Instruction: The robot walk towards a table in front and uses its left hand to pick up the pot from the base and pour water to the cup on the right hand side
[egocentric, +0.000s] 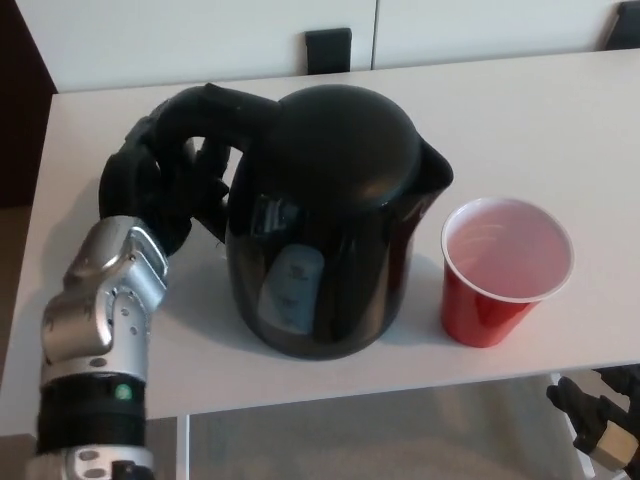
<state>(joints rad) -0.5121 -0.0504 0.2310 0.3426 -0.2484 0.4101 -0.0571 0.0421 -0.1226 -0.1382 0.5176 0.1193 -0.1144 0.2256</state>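
Left hand (160, 195) wrapped around the handle of the rigid, likely heavy black kettle (325, 225), spout beside the light, tippable red cup (505, 270).

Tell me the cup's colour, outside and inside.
Cup: red outside, white inside; head view shows it best.

One black pot (330, 220) stood at the centre of the frame and one red cup (505, 268) sat to its right – both on the single white table (520, 110). Two robot hands showed: the left hand (165, 190) at the left, and the right hand (600, 420) in the lower right corner. Two small dark blocks (329, 48) sat at the top edge behind the table – nothing else could be counted.
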